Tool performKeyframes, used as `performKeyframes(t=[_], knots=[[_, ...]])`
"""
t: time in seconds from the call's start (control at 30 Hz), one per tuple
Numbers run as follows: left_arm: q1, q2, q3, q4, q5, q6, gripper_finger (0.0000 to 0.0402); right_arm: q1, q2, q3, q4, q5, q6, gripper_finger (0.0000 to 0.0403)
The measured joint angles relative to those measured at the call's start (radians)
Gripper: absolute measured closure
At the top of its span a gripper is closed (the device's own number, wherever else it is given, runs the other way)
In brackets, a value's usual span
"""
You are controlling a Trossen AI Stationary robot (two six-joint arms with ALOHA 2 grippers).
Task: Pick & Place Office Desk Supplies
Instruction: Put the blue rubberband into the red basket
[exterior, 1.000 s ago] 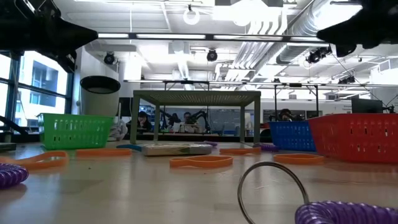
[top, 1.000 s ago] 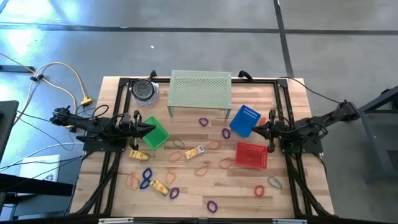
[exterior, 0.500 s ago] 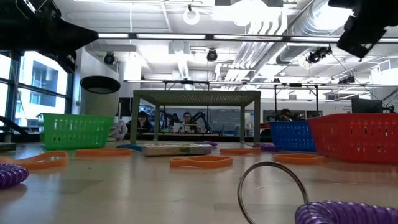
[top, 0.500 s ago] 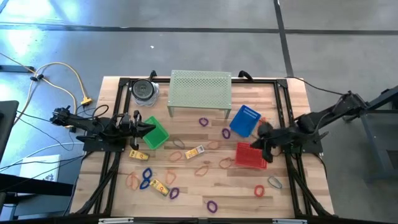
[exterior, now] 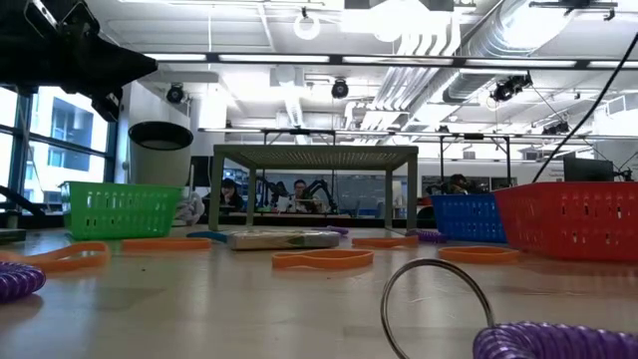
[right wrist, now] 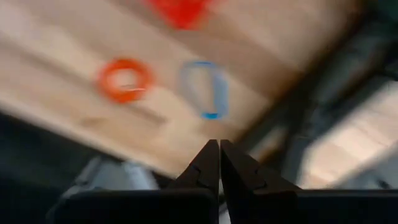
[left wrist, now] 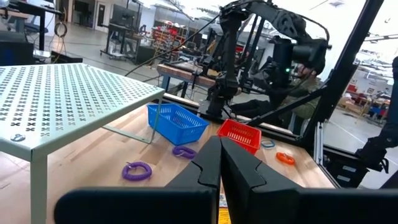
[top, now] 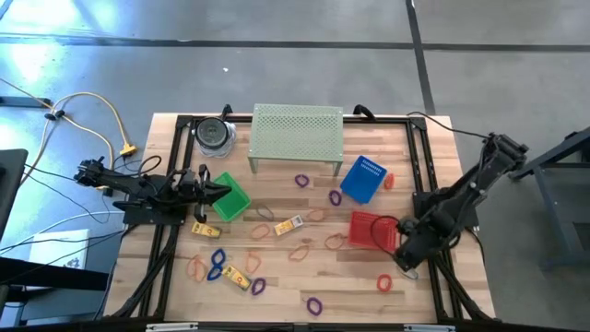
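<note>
Two matte black jointed arms, angular black end effector fingers, thin black cables trailing off both arm bases.

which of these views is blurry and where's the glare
Right wrist view: motion-smeared, the orange band and table soft, only the shut right gripper sharp. Low view: bright ceiling lights, near purple coil out of focus. High view: sharp, glare on the floor upper left.

No text, label or number is legible anywhere.
</note>
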Motion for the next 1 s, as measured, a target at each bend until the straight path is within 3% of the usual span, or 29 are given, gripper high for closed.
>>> performKeyframes(t=[0.17, 0.33, 0.57, 0.73, 1.0], knots=[[0.000, 0.000, 0.000, 0.000, 0.005, 0.000, 0.0401, 0.080, 0.031, 0.000, -0.062, 0.139, 0.006, 0.0399], [0.000, 0.000, 0.000, 0.000, 0.006, 0.000, 0.0401, 0.088, 0.054, 0.000, -0.039, 0.179, -0.006, 0.0368], [0.000, 0.000, 0.000, 0.000, 0.006, 0.000, 0.0401, 0.088, 0.112, 0.000, -0.037, 0.034, -0.070, 0.0275], [0.000, 0.000, 0.000, -0.014, 0.007, 0.011, 0.0401, 0.084, 0.138, 0.000, 0.024, 0.118, -0.148, 0.0244], [0.000, 0.000, 0.000, -0.037, 0.007, 0.014, 0.0401, 0.059, 0.162, 0.000, 0.046, 0.116, -0.115, 0.0222]])
